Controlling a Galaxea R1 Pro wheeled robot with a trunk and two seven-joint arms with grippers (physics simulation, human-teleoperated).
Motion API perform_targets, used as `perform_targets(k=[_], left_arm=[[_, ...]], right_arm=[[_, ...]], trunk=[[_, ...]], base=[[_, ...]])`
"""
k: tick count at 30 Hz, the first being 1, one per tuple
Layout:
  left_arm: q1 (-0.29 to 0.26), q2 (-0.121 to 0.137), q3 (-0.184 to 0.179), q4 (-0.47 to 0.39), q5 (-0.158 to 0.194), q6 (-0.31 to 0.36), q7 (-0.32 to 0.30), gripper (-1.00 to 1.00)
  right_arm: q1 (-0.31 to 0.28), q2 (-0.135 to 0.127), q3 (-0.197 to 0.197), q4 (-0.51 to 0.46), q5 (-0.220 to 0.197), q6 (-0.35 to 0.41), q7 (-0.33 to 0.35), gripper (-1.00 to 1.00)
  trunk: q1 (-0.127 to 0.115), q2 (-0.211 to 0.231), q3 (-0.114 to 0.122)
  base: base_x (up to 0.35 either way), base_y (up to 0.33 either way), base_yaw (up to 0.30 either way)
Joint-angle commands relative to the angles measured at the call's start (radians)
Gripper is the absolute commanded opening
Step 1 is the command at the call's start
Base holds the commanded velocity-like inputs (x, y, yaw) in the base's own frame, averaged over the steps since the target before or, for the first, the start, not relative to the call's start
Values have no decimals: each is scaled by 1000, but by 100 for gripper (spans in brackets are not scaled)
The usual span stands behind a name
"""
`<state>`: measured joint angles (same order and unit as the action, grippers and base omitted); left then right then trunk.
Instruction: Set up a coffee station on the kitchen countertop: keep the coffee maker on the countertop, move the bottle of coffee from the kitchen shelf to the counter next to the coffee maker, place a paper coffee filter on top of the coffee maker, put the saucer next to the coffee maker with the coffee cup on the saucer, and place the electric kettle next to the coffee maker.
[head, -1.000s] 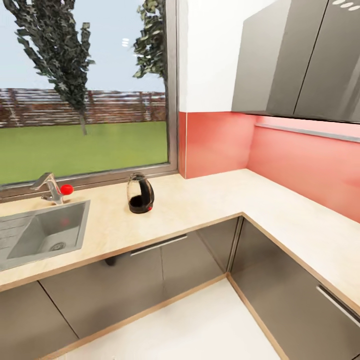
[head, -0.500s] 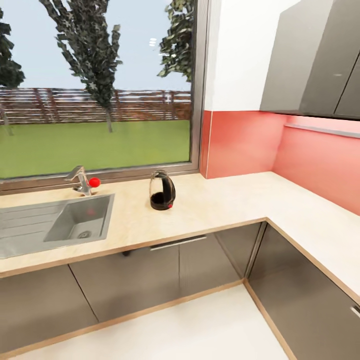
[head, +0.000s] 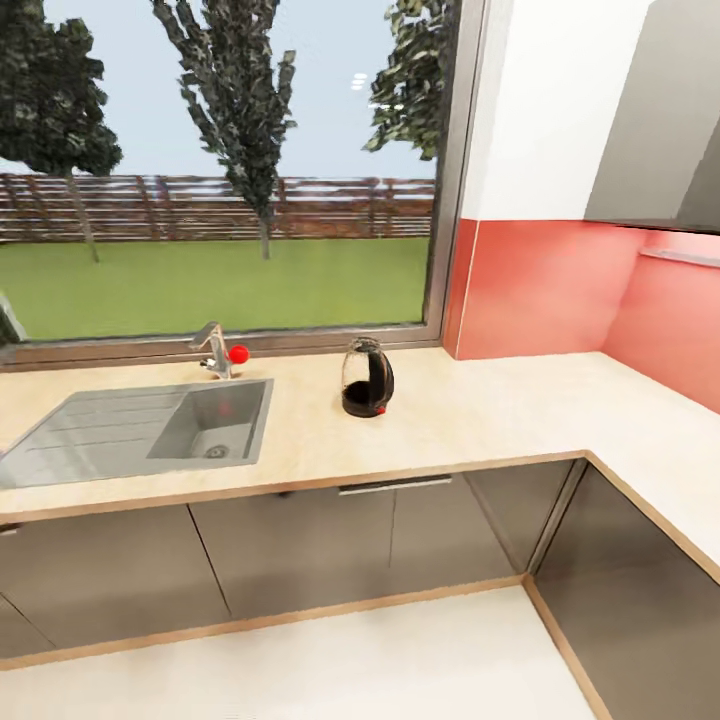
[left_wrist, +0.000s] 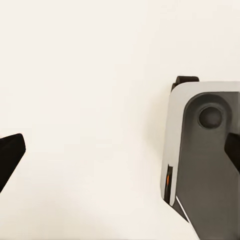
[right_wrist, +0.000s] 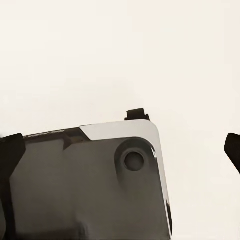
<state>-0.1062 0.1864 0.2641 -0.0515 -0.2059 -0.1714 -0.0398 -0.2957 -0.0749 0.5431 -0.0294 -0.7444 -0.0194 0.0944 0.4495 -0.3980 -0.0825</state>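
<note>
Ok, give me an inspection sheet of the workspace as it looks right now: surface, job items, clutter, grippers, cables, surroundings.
Surface: light-wood kitchen countertop, L-shaped, over grey cabinet fronts.
Job's things: electric kettle upright on the countertop, right of the steel sink.
Clutter: nothing seen.
Grippers: left gripper and right gripper, jaws spread wide with nothing between them, over pale floor.
Cables: nothing seen.
Surroundings: faucet with red knob, window onto lawn and fence, red backsplash.

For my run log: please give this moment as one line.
rounded clear glass kettle: upright on light-wood countertop | beside steel sink | grippers: open, empty
</note>
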Motion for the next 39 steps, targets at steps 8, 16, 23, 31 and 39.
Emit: perform_targets(k=[8,16,23,31,39], left_arm=[[-1,-4,9,1,-9,-3,-4,100],[-1,-4,9,1,-9,-3,-3,100],[-1,-4,9,1,-9,-3,-3,100],[-1,-4,9,1,-9,-3,-3,100],[-1,-4,7,1,-13,-3,-5,100]], right_arm=[[-1,-1,8,0,-10,-2,4,100],[-1,0,8,0,-10,-2,4,100],[-1,-1,6,0,-10,-2,4,100],[-1,-1,7,0,-11,-2,4,100],[-1,-2,5,0,-16,-3,4,100]], trunk=[[1,-2,-6],[1,-2,-10],[1,-2,-13],[1,-2,-17],[1,-2,-19]], base=[[0,0,279],[0,0,279],[0,0,279],[0,0,279],[0,0,139]])
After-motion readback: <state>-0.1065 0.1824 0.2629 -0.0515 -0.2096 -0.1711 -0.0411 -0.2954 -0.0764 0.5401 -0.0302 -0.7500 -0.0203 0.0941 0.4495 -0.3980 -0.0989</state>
